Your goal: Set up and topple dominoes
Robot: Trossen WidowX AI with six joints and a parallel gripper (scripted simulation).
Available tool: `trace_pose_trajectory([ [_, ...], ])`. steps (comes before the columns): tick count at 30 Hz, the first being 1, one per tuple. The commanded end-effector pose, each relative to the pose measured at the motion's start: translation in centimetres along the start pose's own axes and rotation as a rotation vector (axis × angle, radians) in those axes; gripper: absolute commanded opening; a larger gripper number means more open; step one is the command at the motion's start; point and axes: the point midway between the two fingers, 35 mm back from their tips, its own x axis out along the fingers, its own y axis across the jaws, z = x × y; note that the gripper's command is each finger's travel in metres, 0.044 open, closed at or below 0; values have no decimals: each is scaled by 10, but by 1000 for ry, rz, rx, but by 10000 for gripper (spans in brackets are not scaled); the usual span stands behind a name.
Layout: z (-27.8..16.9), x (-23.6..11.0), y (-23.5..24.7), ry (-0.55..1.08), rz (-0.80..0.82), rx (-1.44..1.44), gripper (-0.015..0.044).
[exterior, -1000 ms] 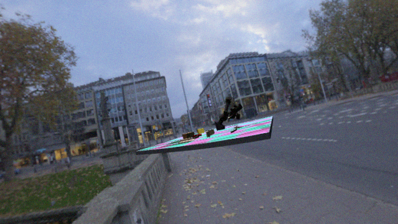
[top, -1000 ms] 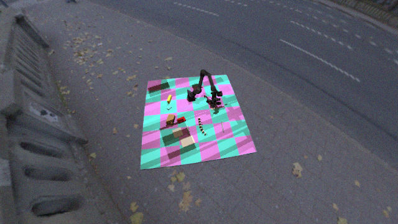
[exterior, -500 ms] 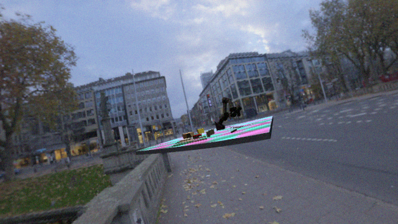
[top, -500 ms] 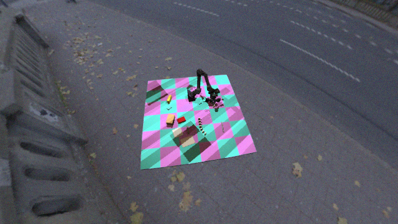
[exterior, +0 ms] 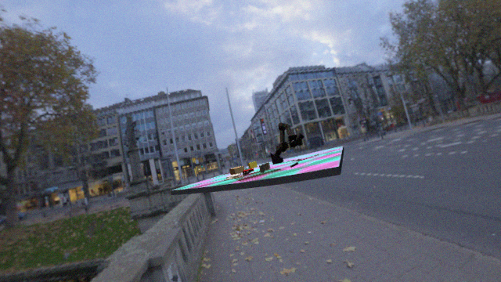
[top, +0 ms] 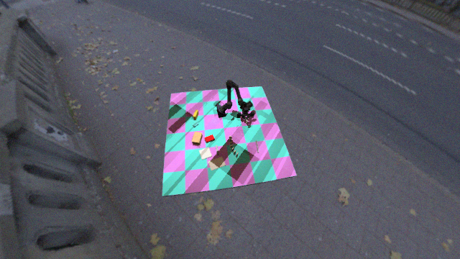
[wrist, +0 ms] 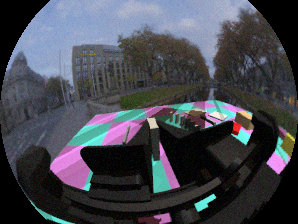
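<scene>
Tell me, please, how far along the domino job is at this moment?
Early stage. The standing row sits mid-mat, apparently untouched. In hand: the pincer, away from the row towards the arm's base, is shut on a thin domino, its pale end showing between the fingers in the wrist view. Another loose domino lies beside the row. Left: standing the missing pieces at the row's ends, releasing each, then the push.
</scene>
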Motion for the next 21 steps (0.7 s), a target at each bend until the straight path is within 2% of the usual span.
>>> trace_pose_trajectory([
  [1,0,0,0,-4,-1,8,25],
  [9,-1,0,0,-4,-1,8,25],
  [21,-27,6,5,-1,-4,8,25],
])
